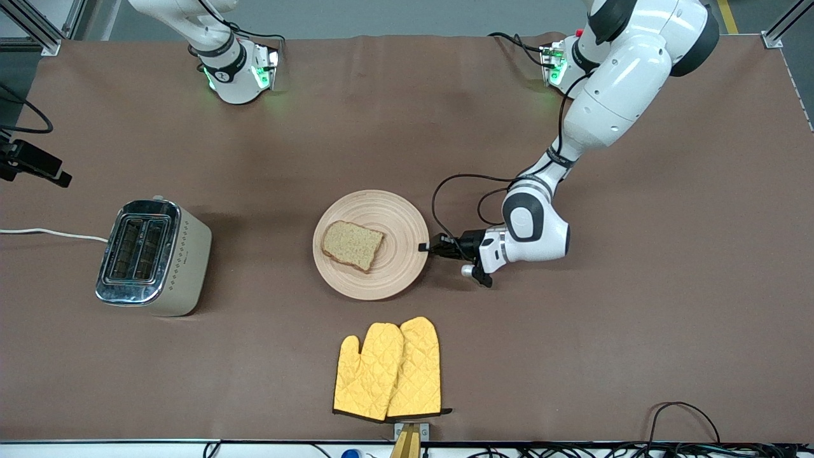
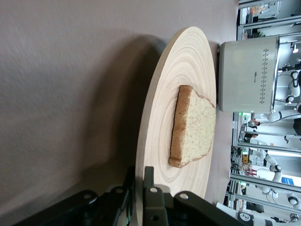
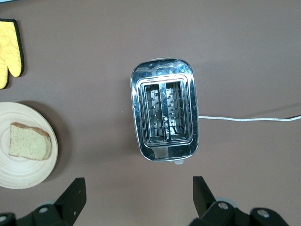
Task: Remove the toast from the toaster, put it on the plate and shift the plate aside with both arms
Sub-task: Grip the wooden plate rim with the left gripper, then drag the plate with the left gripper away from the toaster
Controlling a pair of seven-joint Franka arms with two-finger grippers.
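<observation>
One brown speckled toast slice on one round light-wood plate; left tool pinches its rim; right tool, spread, above one chrome toaster.

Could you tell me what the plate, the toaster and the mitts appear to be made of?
The plate looks like pale matte wood, given its ring grooves and grain. The toaster seems to have a polished metal top, which mirrors light, over a cream matte shell, plastic or painted metal. The mitts appear to be yellow quilted fabric with dark trim.
</observation>
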